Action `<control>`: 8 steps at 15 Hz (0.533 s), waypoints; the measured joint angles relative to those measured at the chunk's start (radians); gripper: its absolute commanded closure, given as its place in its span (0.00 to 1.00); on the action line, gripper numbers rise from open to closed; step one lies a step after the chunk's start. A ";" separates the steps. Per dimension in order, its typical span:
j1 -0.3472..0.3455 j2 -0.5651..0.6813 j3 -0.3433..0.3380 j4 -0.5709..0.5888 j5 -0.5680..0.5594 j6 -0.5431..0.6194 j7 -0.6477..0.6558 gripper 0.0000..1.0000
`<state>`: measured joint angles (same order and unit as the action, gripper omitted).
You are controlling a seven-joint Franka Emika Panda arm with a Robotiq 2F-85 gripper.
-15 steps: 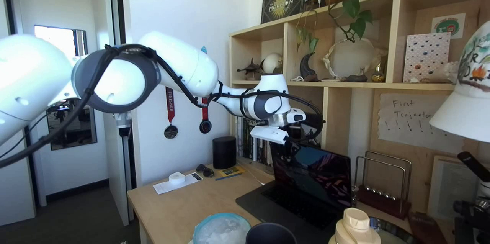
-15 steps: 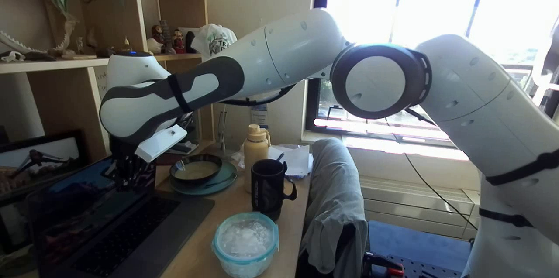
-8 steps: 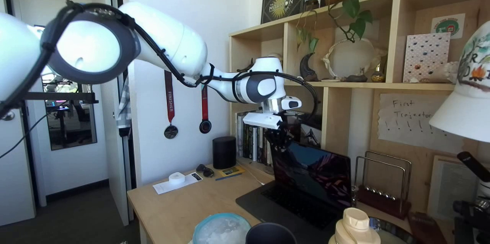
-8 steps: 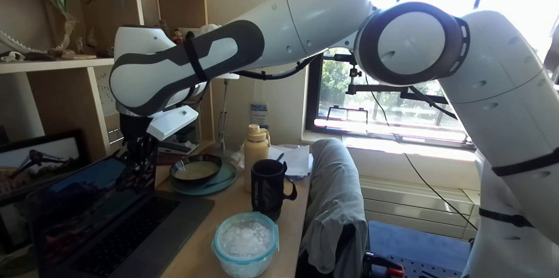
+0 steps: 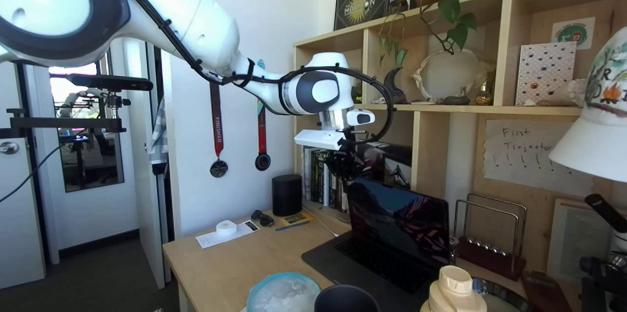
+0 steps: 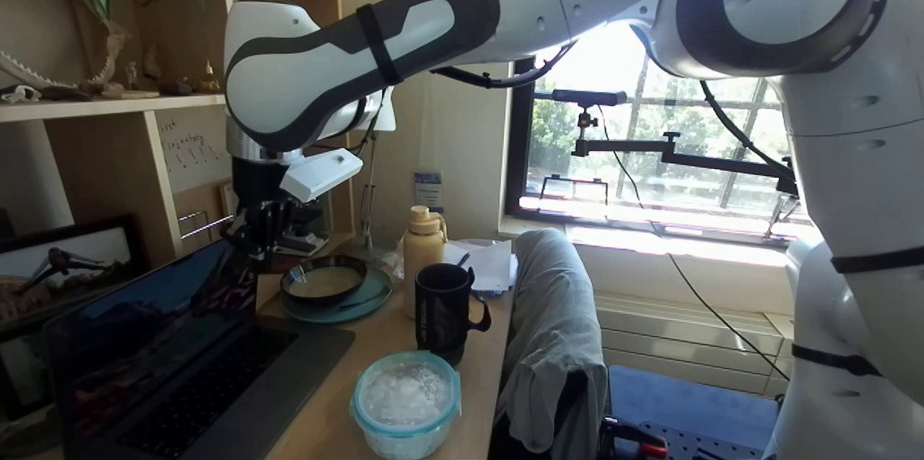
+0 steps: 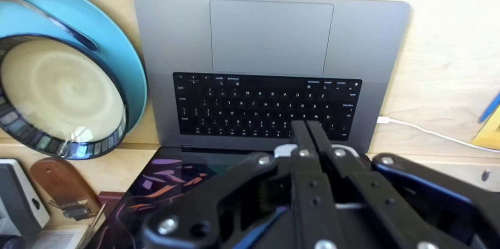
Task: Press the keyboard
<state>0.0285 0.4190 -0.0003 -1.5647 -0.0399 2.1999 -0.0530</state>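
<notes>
The keyboard is the black key field of an open dark grey laptop. In the wrist view its letters stand upside down. It also shows in both exterior views, below the raised screen. My gripper has its two black fingers side by side with only a thin slit between them and nothing in it. In the wrist view the fingertips overlap the number-row end of the keyboard. In both exterior views the gripper is in the air, near the height of the screen's top edge, apart from the keys.
A bowl on a blue plate stands beside the laptop. A yellow bottle, a black mug and a lidded container stand on the desk. A white cable runs from the laptop. Shelves rise behind.
The arm and gripper have risen and drawn back toward the arm's base, away from the laptop. The laptop and the other things on the desk have not moved.
</notes>
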 measured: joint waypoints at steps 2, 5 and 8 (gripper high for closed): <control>-0.004 -0.047 0.000 -0.056 0.000 0.001 0.012 0.93; -0.009 -0.107 -0.001 -0.128 0.000 0.009 0.025 0.94; -0.011 -0.153 -0.001 -0.188 0.000 0.028 0.040 0.78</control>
<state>0.0174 0.2656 -0.0017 -1.7530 -0.0400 2.2278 -0.0127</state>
